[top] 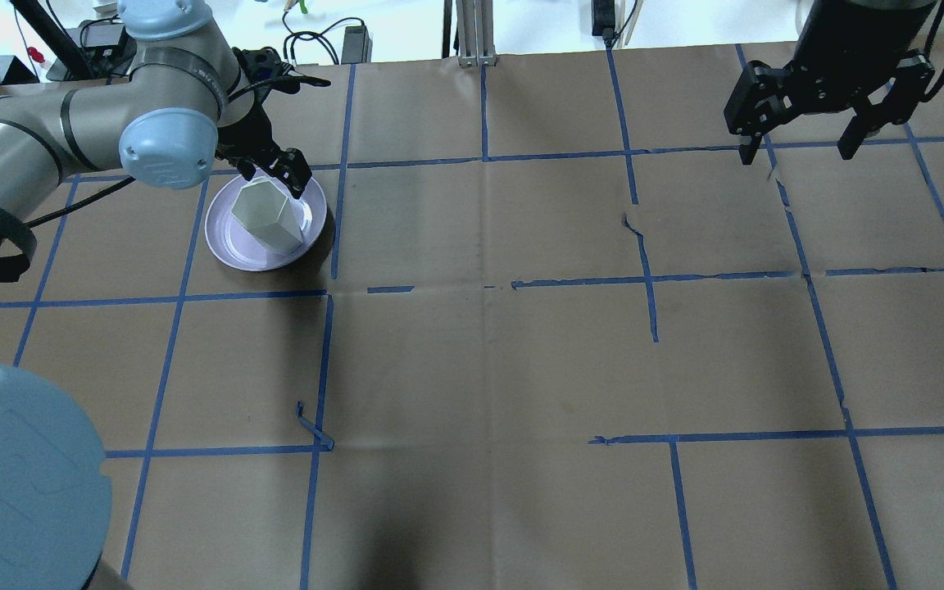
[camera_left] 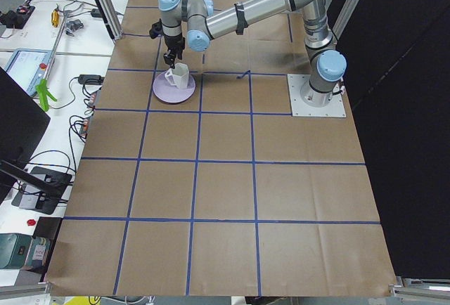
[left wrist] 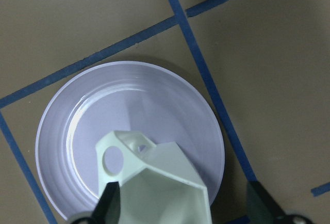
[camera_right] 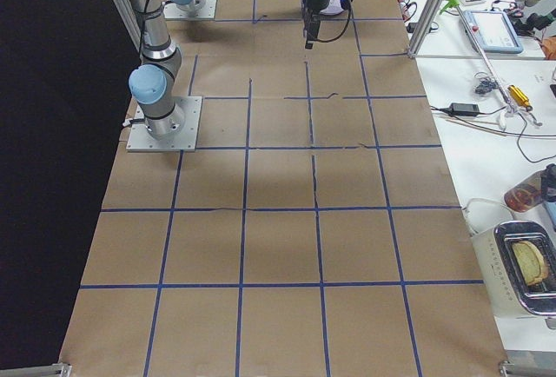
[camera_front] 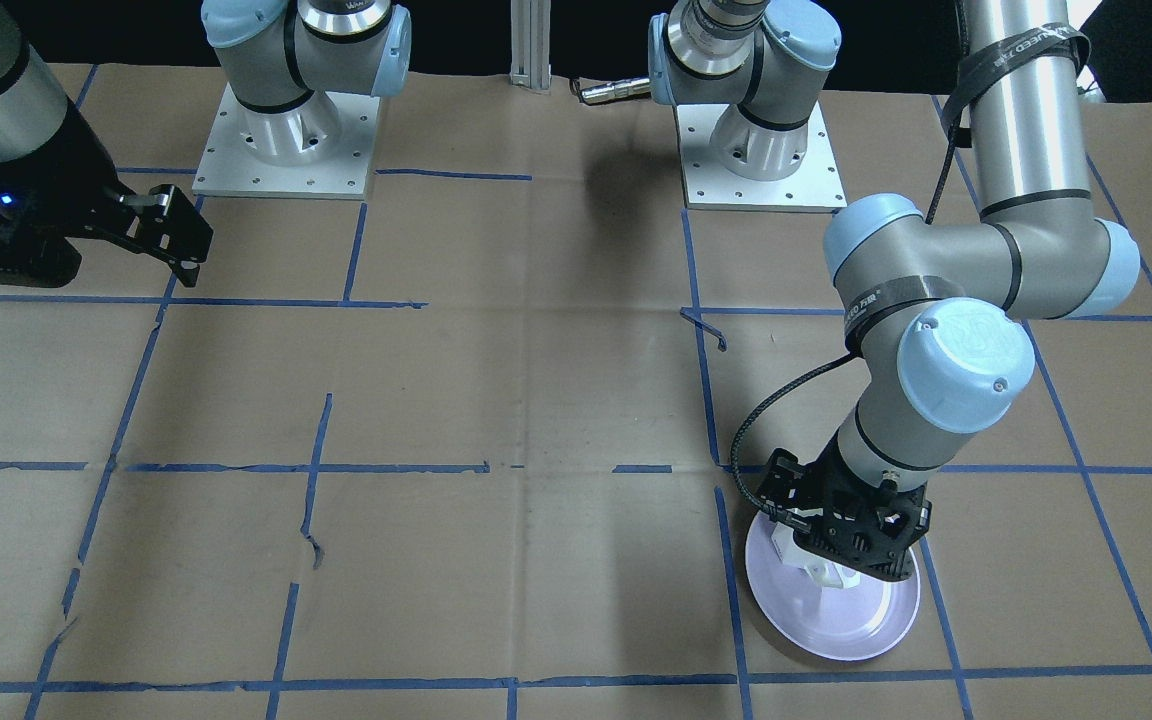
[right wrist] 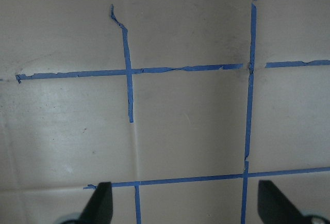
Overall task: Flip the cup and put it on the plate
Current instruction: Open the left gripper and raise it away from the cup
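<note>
The white faceted cup [left wrist: 154,182] stands on the lavender plate [left wrist: 154,100] with its mouth facing up and its open-frame handle toward the plate's middle. It also shows in the overhead view [top: 267,215] on the plate [top: 230,246]. My left gripper [left wrist: 183,203] is open just above the cup, with one finger [left wrist: 108,201] next to the cup's wall and the other well clear of it. From the front the gripper [camera_front: 851,540] hides most of the cup [camera_front: 821,570]. My right gripper [top: 804,139] is open and empty, far off above the table.
Brown paper with a blue tape grid covers the table [top: 480,369]. The two arm bases [camera_front: 281,150] stand on metal plates at the robot's side. Benches with cables and tools [camera_left: 42,73] lie beyond the table's edge.
</note>
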